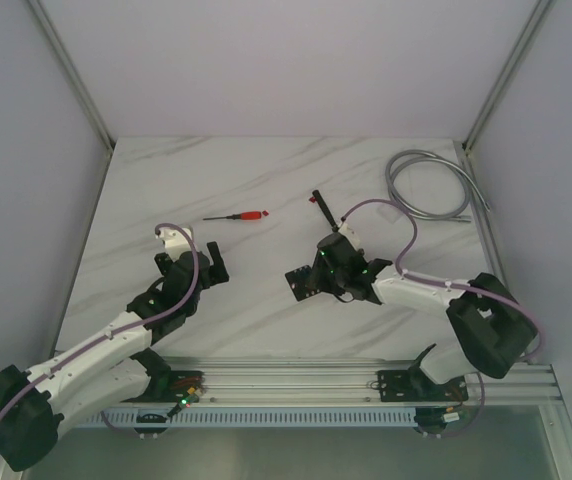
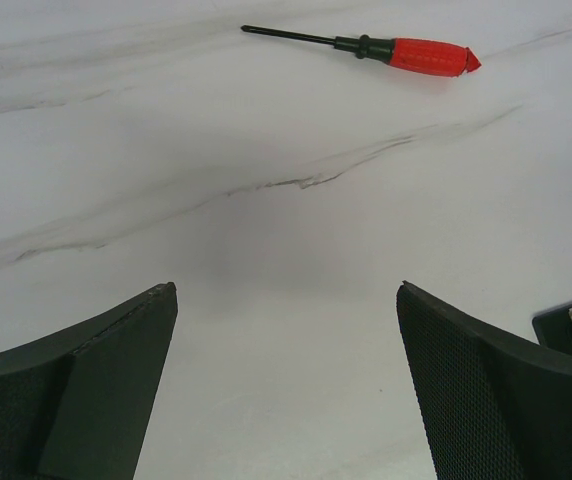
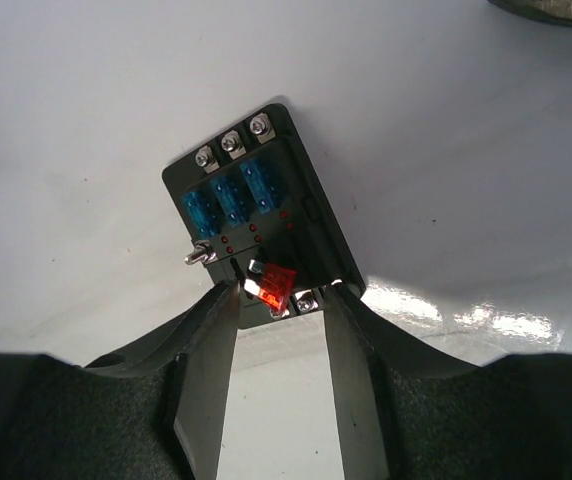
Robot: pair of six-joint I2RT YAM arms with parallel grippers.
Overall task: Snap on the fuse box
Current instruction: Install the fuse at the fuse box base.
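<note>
My right end effector looks partly open over the near end of the fuse box, which lies flat on the desk; not held by my gripper, it could pivot or slip under a push, I judge; the red fuse sits crooked by my fingertips and might get knocked; only this wrist view shows that, the top view giving a dark block; my left end effector hangs spread wide, the screwdriver beyond.
</note>
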